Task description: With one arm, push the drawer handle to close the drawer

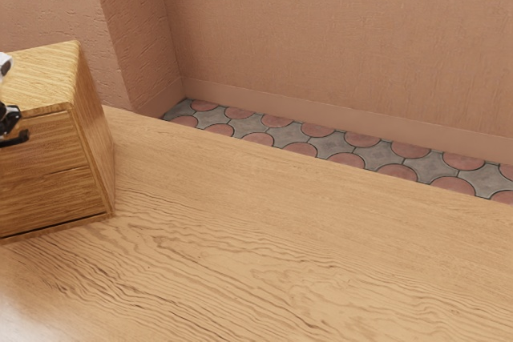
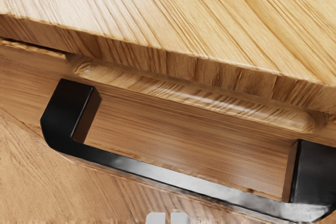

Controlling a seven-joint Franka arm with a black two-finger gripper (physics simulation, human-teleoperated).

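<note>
Reaching in at the left edge of the exterior frame, my gripper (image 1: 9, 121) is near the black handle (image 2: 157, 173) of a wooden drawer (image 2: 184, 132), its fingers (image 2: 156, 219) all but pressed together at the wrist frame's bottom center. The handle spans that frame's lower half. The wooden cabinet (image 1: 44, 78) stands on the worktop (image 1: 280, 262), left in the exterior frame; patterned tiles (image 1: 329, 146) cover the floor (image 1: 337, 30) beyond.

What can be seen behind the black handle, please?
Behind the black handle is the drawer's wooden front, its grain running lengthwise and plain to see inside the handle's frame. Whatever part of that wood the handle itself covers cannot be seen.
</note>
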